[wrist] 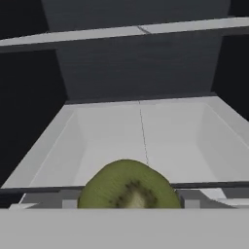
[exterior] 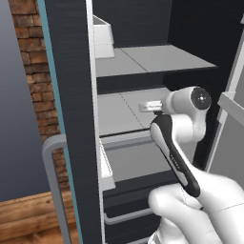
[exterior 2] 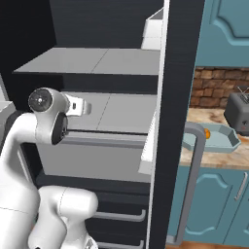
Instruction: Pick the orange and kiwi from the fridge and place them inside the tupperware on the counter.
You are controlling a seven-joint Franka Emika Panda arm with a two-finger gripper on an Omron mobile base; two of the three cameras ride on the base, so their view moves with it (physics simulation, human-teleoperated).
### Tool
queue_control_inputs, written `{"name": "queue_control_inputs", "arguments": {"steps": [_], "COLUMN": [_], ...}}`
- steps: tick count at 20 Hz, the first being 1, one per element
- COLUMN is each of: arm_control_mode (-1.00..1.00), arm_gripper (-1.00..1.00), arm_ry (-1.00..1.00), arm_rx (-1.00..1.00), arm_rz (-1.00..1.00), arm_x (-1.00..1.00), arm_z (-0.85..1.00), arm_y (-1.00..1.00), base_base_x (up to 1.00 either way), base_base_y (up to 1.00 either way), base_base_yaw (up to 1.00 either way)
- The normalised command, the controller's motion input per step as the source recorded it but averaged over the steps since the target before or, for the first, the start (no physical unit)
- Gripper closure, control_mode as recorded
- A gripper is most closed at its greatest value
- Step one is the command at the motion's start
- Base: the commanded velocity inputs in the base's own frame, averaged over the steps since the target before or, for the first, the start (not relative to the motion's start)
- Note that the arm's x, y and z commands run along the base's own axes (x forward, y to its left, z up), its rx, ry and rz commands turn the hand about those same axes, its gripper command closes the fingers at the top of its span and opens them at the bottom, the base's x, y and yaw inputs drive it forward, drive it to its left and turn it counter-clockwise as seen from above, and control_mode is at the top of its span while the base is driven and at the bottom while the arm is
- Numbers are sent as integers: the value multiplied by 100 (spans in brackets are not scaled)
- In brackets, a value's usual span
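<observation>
The kiwi, cut face showing green flesh and dark seeds, fills the bottom middle of the hand view, right where my fingertips would rise, and it hides them. The gripper is shut on the kiwi. It hangs just in front of a light grey fridge shelf. My hand reaches into the fridge at middle-shelf height, the fingers hidden behind the wrist. The orange lies in the pale blue-grey tupperware on the beige counter to the right.
An open fridge door with a grey handle stands between the fridge and the counter. A dark toaster sits behind the tupperware. Drawers lie below the shelf. Another door and handle stand on the left.
</observation>
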Motion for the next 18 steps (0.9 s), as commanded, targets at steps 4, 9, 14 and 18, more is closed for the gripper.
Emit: {"name": "queue_control_inputs", "arguments": {"steps": [4,9,14,18], "arm_control_mode": [-100,-100,-100,100], "arm_gripper": [100,100,100,100], "arm_ry": [22,17,-1,-2], "arm_rx": [0,0,0,-1], "arm_rz": [0,0,-4,-3], "arm_x": [-25,-11,-51,-9], "arm_z": [100,73,-2,-11], "arm_y": [-2,0,-3,-2], "base_base_x": [0,0,0,-27], "base_base_y": [0,0,0,-11], "base_base_yaw": [0,0,0,-6]}}
